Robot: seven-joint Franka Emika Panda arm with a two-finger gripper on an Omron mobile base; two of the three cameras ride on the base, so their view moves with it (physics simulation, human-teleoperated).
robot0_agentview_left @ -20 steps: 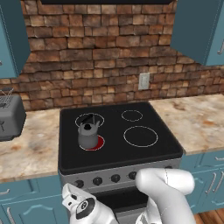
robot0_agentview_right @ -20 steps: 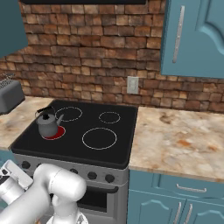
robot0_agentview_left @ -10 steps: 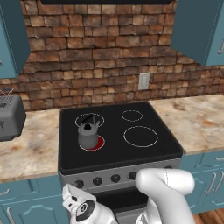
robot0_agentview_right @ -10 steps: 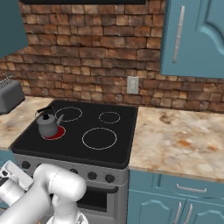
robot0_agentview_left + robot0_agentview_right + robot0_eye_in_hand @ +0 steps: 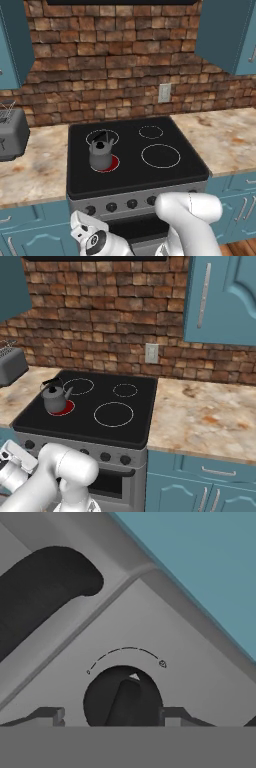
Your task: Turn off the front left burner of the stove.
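Burner (image 5: 111,163), front left on the stove (image 5: 135,172), glowed red under the kettle (image 5: 100,154). Fingers (image 5: 47,715) stood spread either side of the knob (image 5: 123,698), not yet pinching. Closing off-centre could let them slip off its ridge.

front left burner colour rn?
Glowing red; the front left burner shows best in the right base view, under the kettle.
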